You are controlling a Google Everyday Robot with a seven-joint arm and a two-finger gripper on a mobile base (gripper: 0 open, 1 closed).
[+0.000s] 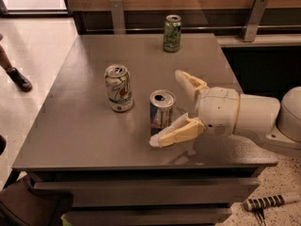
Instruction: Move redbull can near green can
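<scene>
Smooth grey table (70, 126), slim redbull can (161, 108), cream gripper (165, 108) spread open partly around it

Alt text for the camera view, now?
A white robot gripper, open, reaches from the right with a finger on each side of the redbull can at the front of a grey table. A white-silver can stands to its left; the green can stands at the far edge.
</scene>
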